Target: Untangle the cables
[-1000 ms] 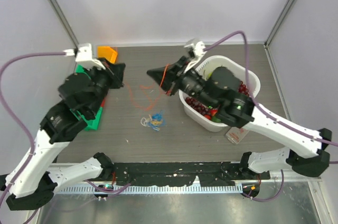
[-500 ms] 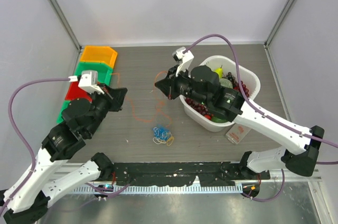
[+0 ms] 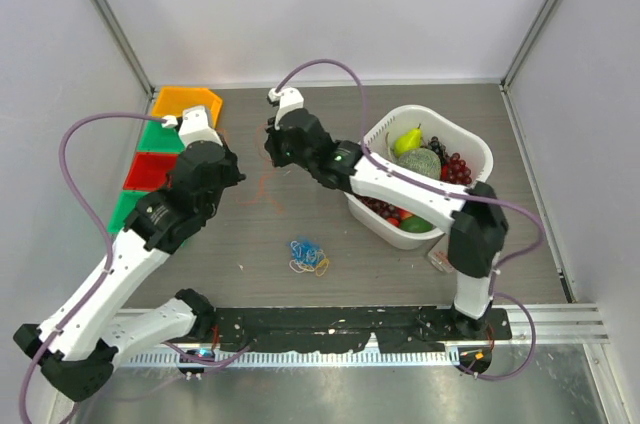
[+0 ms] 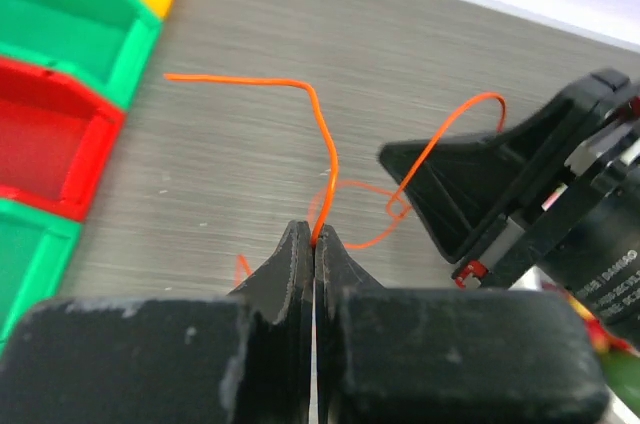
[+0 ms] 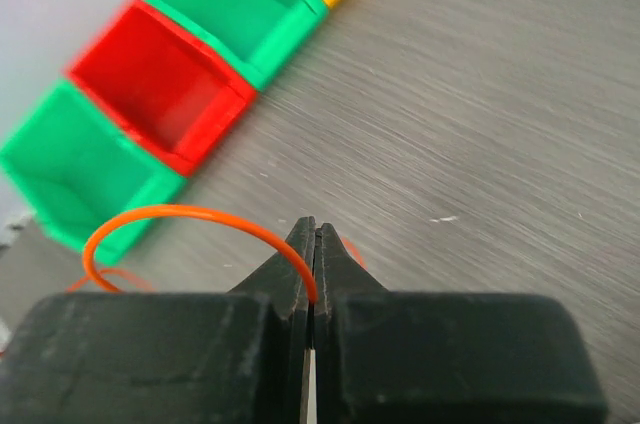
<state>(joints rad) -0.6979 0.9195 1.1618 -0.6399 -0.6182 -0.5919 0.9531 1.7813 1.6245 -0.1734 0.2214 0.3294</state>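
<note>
A thin orange cable [image 4: 322, 134] is pinched in both grippers. My left gripper [image 4: 315, 236] is shut on one stretch of it, and the cable curls up and away over the table. My right gripper [image 5: 314, 229] is shut on another stretch, which loops out to the left as an orange arc [image 5: 180, 212]. From above, the left gripper [image 3: 234, 176] and right gripper [image 3: 270, 152] sit close together, with the orange cable [image 3: 262, 186] faint between them. The remaining cables, a small blue and yellow clump [image 3: 308, 257], lie apart nearer the front.
A white basket [image 3: 478, 149] of fruit stands at the right. A row of orange, green and red bins [image 3: 155, 169] lines the left edge. A small packet [image 3: 440, 256] lies in front of the basket. The right gripper's black fingers [image 4: 470, 184] fill the right of the left wrist view.
Both grippers stayed shut on the orange cable. The right arm swung left, away from the basket. The left gripper moved lower. The blue clump dropped nearer the front, then lay still.
</note>
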